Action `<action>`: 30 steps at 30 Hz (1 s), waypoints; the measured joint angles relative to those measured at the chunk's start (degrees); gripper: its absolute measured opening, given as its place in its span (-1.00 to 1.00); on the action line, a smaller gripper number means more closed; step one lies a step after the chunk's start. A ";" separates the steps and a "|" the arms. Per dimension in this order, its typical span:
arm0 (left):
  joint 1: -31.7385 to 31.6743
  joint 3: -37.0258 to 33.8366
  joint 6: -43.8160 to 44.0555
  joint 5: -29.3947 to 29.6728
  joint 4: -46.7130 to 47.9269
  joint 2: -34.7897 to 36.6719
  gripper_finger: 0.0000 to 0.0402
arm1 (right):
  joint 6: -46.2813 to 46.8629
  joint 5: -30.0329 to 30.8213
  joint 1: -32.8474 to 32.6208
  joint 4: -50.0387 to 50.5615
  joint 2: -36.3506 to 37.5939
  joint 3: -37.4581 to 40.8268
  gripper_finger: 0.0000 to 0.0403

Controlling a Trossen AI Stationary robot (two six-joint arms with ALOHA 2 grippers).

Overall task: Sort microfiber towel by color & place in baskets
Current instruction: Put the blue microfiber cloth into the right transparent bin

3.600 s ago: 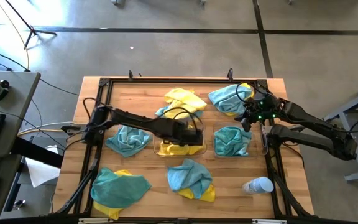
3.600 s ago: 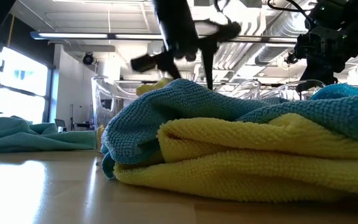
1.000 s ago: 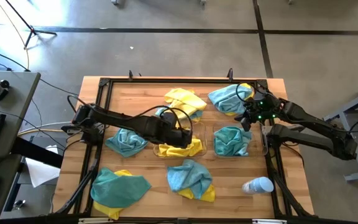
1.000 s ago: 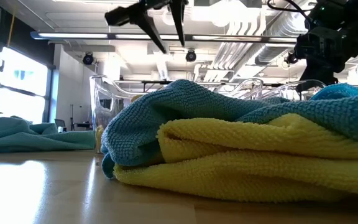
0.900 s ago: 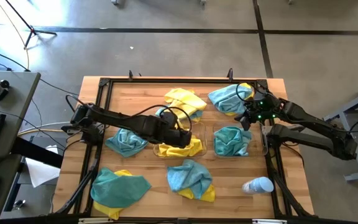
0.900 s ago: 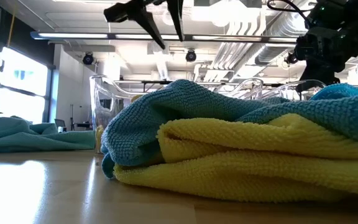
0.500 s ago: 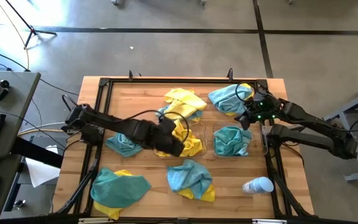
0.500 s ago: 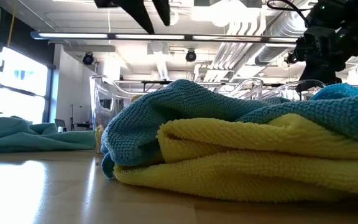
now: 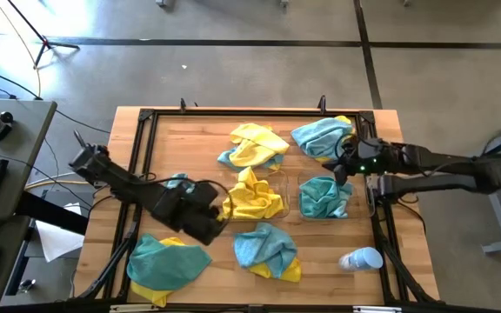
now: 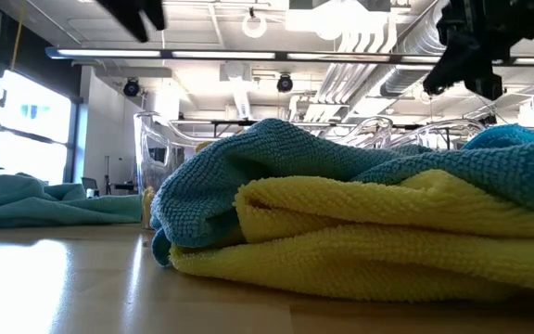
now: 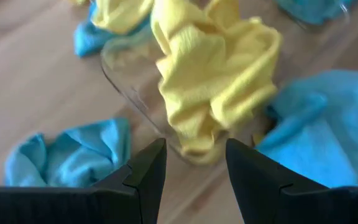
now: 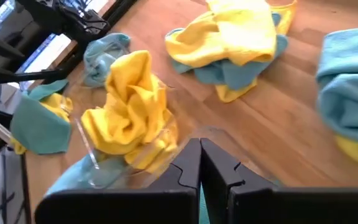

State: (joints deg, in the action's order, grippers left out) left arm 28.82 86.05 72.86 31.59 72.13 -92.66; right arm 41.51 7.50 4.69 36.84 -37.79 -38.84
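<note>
A yellow towel (image 9: pixel 252 196) stands crumpled in the left clear basket (image 9: pixel 283 207); in the left wrist view the same towel (image 11: pixel 216 81) fills that basket (image 11: pixel 123 78). A teal towel (image 9: pixel 324 196) lies in the right basket (image 9: pixel 352 209). Loose teal and yellow towels lie around them: a far pile (image 9: pixel 255 143), a far-right pile (image 9: pixel 322 136), a near pile (image 9: pixel 266 248) and a near-left pile (image 9: pixel 168 261). My left gripper (image 9: pixel 218 216) (image 11: pixel 194 163) hangs open above the table, left of and nearer than the yellow basket. My right gripper (image 9: pixel 342 167) (image 12: pixel 199 155) is shut, above the teal basket's far edge.
A white and light-blue bottle (image 9: pixel 361 258) lies at the near right. A black metal frame (image 9: pixel 146 117) borders the table. One teal towel (image 9: pixel 179 184) lies partly under my left arm. In the low view a teal-over-yellow pile (image 10: pixel 341 209) fills the foreground.
My left gripper, open throughout, has drawn back from above the yellow basket toward the table's left and near edges and has risen. The yellow towel stays heaped in its basket. My right gripper has risen a little near the teal basket.
</note>
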 joint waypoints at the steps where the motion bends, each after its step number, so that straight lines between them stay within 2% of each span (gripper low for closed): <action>1: 0.79 -2.26 0.03 -0.50 -1.73 1.67 -0.22 | 1.26 1.49 -1.98 -0.38 -0.93 -0.47 -1.00; 4: 3.09 -7.94 0.08 -1.51 -5.27 6.52 -0.22 | 4.24 5.73 -8.26 -1.48 -5.17 -2.42 -1.00; 8: 5.75 -12.90 0.51 -3.90 -4.24 12.56 -0.22 | 6.71 10.93 -15.95 -0.67 -12.98 -7.44 -1.00; 14: 8.08 -16.50 0.50 -14.54 0.68 18.17 -0.22 | 13.30 14.64 -22.98 7.24 -24.17 -17.53 -1.00; 20: 10.95 -19.92 -2.91 -22.95 0.51 18.78 -0.22 | 18.60 16.72 -27.06 11.28 -31.84 -24.46 -1.00; 24: 13.05 -25.57 -2.38 -27.39 -4.68 18.72 -0.22 | 22.06 19.14 -28.95 11.34 -34.80 -25.71 -1.00; 30: 17.15 -31.14 1.47 -29.92 -12.36 18.73 -0.22 | 28.96 21.22 -31.66 11.18 -37.23 -25.71 -1.00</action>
State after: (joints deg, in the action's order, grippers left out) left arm 45.97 54.91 74.33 1.67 59.77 -73.92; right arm 70.46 28.71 -26.96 48.02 -75.01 -64.55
